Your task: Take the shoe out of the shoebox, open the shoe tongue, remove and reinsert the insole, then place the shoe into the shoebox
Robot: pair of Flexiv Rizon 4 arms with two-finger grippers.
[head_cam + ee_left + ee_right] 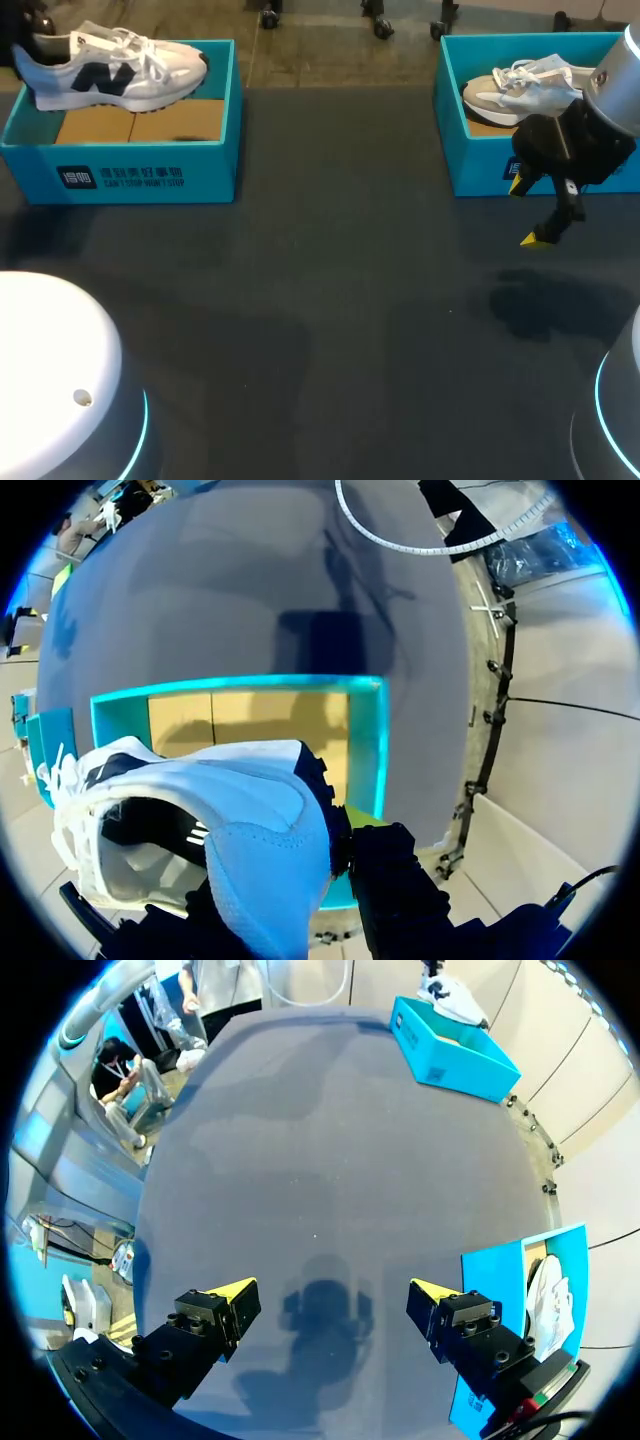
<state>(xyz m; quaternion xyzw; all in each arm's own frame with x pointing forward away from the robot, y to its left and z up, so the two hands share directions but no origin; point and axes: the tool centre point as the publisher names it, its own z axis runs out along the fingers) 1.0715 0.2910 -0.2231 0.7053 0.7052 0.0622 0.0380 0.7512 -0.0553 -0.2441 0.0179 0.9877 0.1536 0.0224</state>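
Between left fingers (395, 890), shoe (250, 820) over shoebox (368, 740).

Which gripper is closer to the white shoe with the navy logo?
Left. The left gripper holds the white shoe by its heel above the left box; the right gripper hangs open across the table, in front of the right box.

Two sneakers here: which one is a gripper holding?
The white sneaker with the navy marking, gripped by the left gripper above the left box. The pale grey sneaker lies untouched in the right box.
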